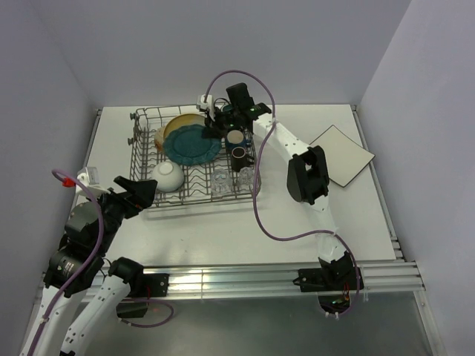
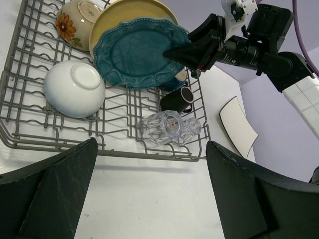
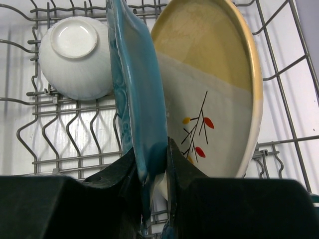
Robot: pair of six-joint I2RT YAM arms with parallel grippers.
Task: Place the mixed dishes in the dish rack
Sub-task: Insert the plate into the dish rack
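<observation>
The grey wire dish rack point(image 1: 139, 159) holds a teal scalloped plate point(image 1: 191, 144) standing on edge against a yellow-cream plate point(image 1: 180, 122) with a leaf sprig point(image 3: 197, 124). My right gripper point(image 1: 216, 127) is shut on the teal plate's rim point(image 3: 157, 157), its fingers on either side. A white bowl point(image 1: 168, 176) lies upside down at the rack's front left, and a flowered bowl point(image 2: 75, 15) sits behind it. Two dark mugs point(image 1: 238, 153) and two clear glasses point(image 1: 221, 181) sit at the rack's right. My left gripper point(image 1: 145, 190) is open and empty, just in front of the rack point(image 2: 149, 199).
A white square plate point(image 1: 341, 154) lies on the table right of the rack, also in the left wrist view point(image 2: 238, 127). The right arm's purple cable point(image 1: 260, 208) loops over the table beside the rack. Walls close the table on three sides.
</observation>
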